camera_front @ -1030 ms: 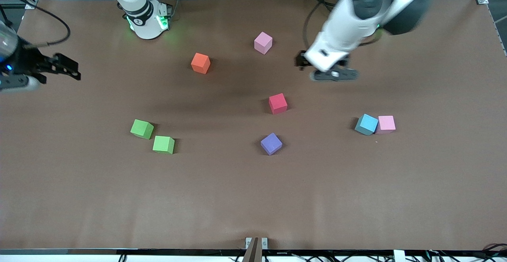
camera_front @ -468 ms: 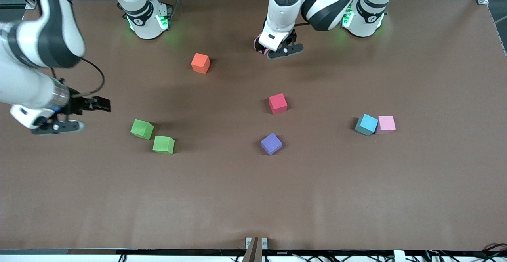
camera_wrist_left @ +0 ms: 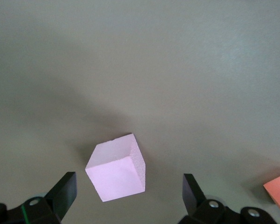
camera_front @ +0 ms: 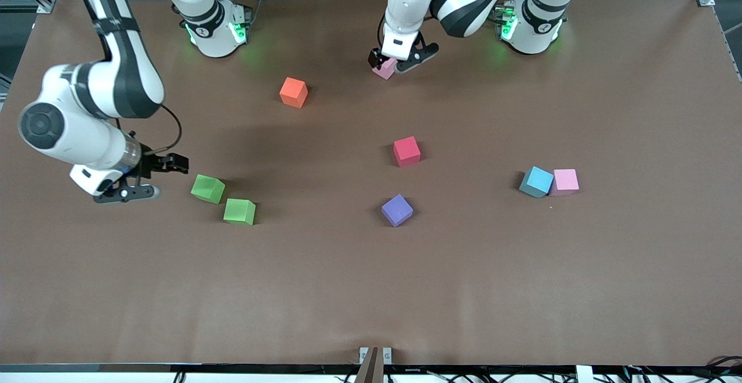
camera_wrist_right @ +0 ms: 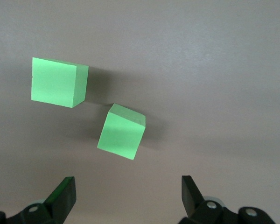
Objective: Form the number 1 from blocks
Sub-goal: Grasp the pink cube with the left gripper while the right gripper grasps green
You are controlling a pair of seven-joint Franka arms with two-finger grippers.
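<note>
My left gripper (camera_front: 398, 59) hangs open well above a pink block (camera_front: 384, 70) close to the robots' bases. In the left wrist view that pink block (camera_wrist_left: 116, 171) lies between the spread fingertips of the left gripper (camera_wrist_left: 128, 196), touching neither. My right gripper (camera_front: 157, 178) is open high over the table beside two light green blocks (camera_front: 207, 189) (camera_front: 239, 211). The right wrist view has both green blocks (camera_wrist_right: 59, 82) (camera_wrist_right: 121, 131) ahead of the empty right gripper (camera_wrist_right: 126, 196). The red block (camera_front: 407, 151) and the purple block (camera_front: 397, 210) lie mid-table.
An orange cube (camera_front: 294, 92) sits between the two arm bases, also at the left wrist view's edge as an orange cube (camera_wrist_left: 279, 191). A teal-blue cube (camera_front: 536, 181) touches a second pink cube (camera_front: 565, 181) toward the left arm's end.
The left arm has swung over to the pink block and come down towards it. The right arm has come down towards the green blocks. No block has moved.
</note>
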